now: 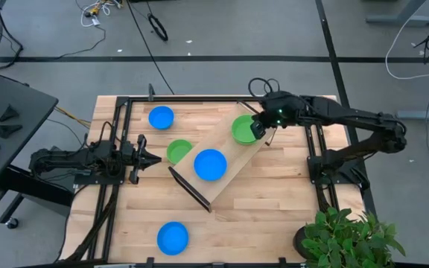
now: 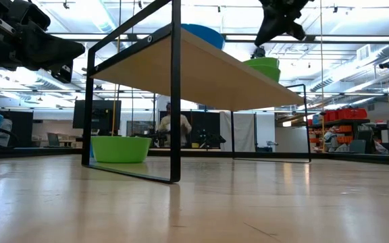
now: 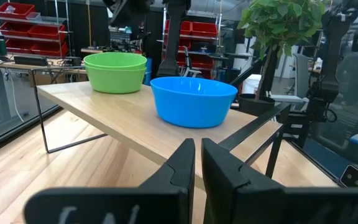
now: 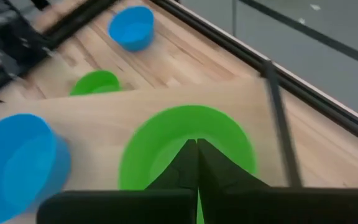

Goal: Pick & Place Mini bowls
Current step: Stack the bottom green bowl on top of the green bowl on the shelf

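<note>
A raised pale wooden tray (image 1: 237, 173) on black legs stands slantwise mid-table. On it sit a blue mini bowl (image 1: 210, 164) and a green mini bowl (image 1: 241, 131), which the left wrist view shows as two nested green bowls (image 3: 115, 71). On the table rest a green bowl (image 1: 178, 151) beside the tray's left edge, a blue bowl (image 1: 161, 117) near the far edge and a blue bowl (image 1: 173, 238) near the near edge. My right gripper (image 4: 197, 149) is shut and hovers just over the nested green bowls (image 2: 265, 66). My left gripper (image 3: 198, 163) is shut, level, left of the tray.
Black frame rails (image 1: 118, 134) run along the table's left and right sides. The tray's black legs (image 2: 175, 101) stand on the table, with open room beneath the tray. A potted plant (image 1: 346, 237) sits at the near right corner.
</note>
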Controlling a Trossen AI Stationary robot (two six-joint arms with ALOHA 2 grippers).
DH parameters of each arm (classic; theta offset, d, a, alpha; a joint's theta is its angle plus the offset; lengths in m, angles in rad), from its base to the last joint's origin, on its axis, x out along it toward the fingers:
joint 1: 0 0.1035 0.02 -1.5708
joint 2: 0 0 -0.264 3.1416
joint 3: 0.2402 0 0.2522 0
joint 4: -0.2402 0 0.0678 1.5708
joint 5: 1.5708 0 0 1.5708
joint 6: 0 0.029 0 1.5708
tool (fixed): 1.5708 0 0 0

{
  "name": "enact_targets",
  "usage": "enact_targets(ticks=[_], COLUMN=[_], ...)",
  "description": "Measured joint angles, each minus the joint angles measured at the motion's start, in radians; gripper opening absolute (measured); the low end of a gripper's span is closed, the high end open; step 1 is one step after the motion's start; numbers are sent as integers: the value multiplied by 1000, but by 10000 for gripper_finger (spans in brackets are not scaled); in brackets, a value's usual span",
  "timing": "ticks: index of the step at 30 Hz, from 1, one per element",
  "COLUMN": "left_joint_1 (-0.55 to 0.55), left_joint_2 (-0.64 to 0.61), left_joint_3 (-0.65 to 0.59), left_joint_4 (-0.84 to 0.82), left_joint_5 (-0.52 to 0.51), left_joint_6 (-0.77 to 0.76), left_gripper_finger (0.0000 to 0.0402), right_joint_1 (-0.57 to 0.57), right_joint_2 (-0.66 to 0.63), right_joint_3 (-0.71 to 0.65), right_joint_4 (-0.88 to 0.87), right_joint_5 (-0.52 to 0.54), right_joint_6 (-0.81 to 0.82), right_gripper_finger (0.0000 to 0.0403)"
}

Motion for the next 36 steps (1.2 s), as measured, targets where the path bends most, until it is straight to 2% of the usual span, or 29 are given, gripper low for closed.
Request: enact_targets(ticks=[9, 16, 24, 36], left_joint_1=[0, 0, 0, 0], left_joint_2=[0, 0, 0, 0], left_joint_3=[0, 0, 0, 0], left_joint_4=[0, 0, 0, 0], left_joint_5=[0, 0, 0, 0], left_joint_6=[0, 0, 0, 0], left_gripper_finger=[32, 32, 32, 32], right_joint_1=[56, 71, 71, 71], right_joint_2=[-115, -189, -212, -211], right_joint_3=[-219, -329, -385, -387], right_joint_4=[218, 280, 284, 233], right_joint_5=[55, 67, 65, 42], right_joint_6=[-50, -88, -112, -135], right_gripper_finger=[0, 0, 0, 0])
